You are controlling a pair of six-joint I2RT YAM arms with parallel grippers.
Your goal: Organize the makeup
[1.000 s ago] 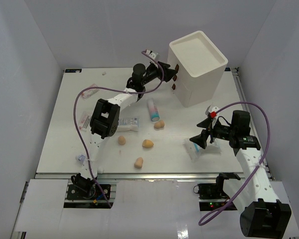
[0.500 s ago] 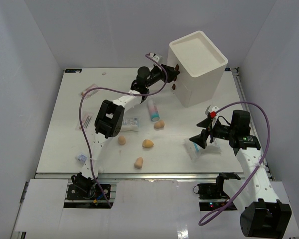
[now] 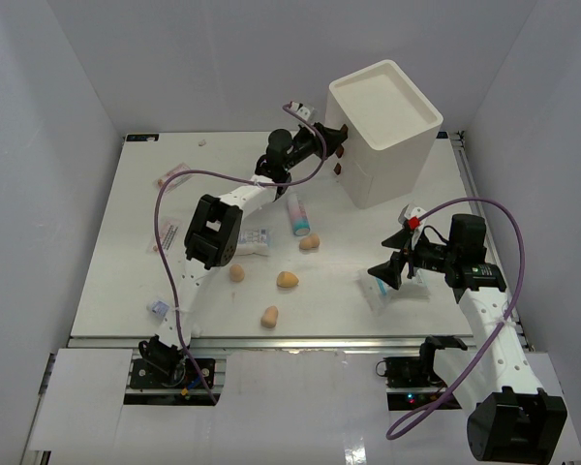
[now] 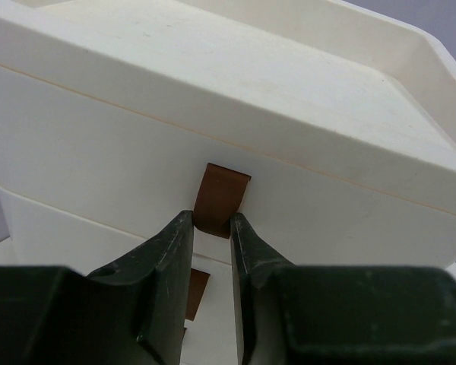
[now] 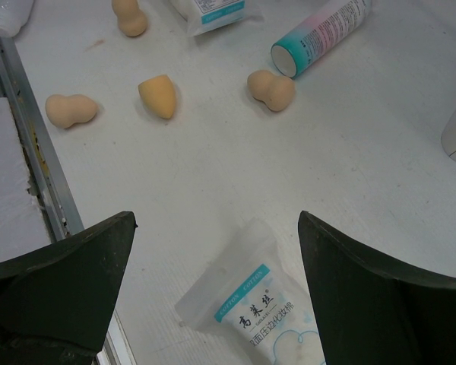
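white table [image 3: 116,281] takes up most of the top view. biggest thing on it is the white drawer box [image 3: 387,145], sitting in the far right corner with brown knobs on the side that faces left.

left arm is stretched all the way to that box. the left gripper [image 4: 213,222] is clenched on the top knob [image 4: 222,190]: in the wrist view the two fingers sit tight against both sides of the tab's lower end. a second knob shows just below it.

right gripper [image 5: 216,220] hangs spread wide and holding nothing, over the near right part of the table, right above a white packet [image 5: 254,312] with teal print.

all the makeup is out on the table, none of it in the box. a second packet [image 3: 252,239] lies around the middle, partly under the left arm. the bottle [image 3: 296,215] with the teal cap lies on its side just beside it, toward the box. four tan sponges are scattered from the middle toward the near edge: one [image 3: 310,241] near the bottle's cap, then [image 3: 237,273], [image 3: 288,280] and [image 3: 269,316] closest to the near edge.

pinkish sachets: one [image 3: 174,175] by the far left corner, another [image 3: 165,235] along the left edge. the small tube [image 3: 158,308] sits at the near left corner.
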